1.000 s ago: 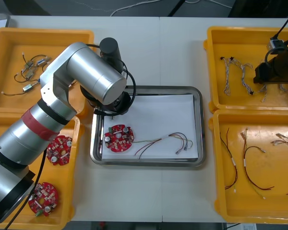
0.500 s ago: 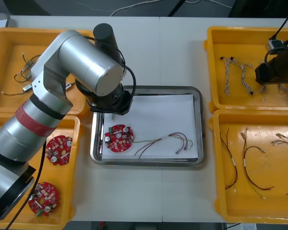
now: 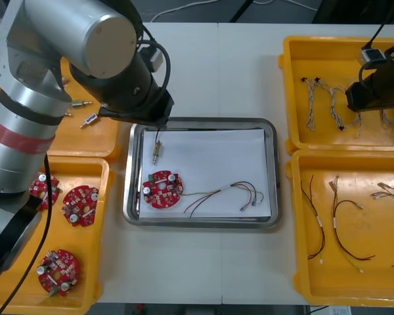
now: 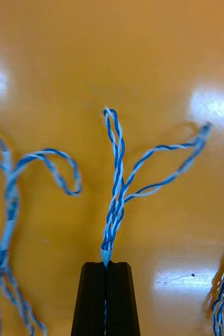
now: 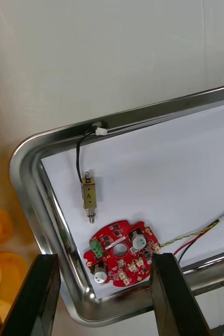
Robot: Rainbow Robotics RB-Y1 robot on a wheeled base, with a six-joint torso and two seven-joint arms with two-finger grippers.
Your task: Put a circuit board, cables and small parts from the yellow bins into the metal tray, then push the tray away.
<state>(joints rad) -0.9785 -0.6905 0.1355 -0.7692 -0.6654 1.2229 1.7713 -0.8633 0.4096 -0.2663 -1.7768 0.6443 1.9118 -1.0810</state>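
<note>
The metal tray (image 3: 273,172), white inside, holds a round red circuit board (image 3: 163,189), a red and yellow cable (image 3: 231,193) and a small metal part (image 3: 156,153) on a black lead. My left gripper (image 5: 102,258) hangs open above the tray's corner, over the small metal part (image 5: 88,197) and clear of it. My right gripper (image 4: 105,265) is down in the far right yellow bin (image 3: 295,79). It is shut on the middle of a twisted blue and white cable (image 4: 115,184), which runs out from its fingertips over the bin floor.
More twisted cables (image 3: 313,102) lie beside the right gripper (image 3: 368,95). The near right bin (image 3: 301,262) holds red and black cables. Small metal parts (image 3: 87,119) lie in the far left bin, spare boards (image 3: 79,205) in the near left one. My left arm (image 3: 85,39) looms over the far left bin.
My left arm has risen, uncovering a small metal part lying in the tray. The right gripper has shut on the twisted cable.
</note>
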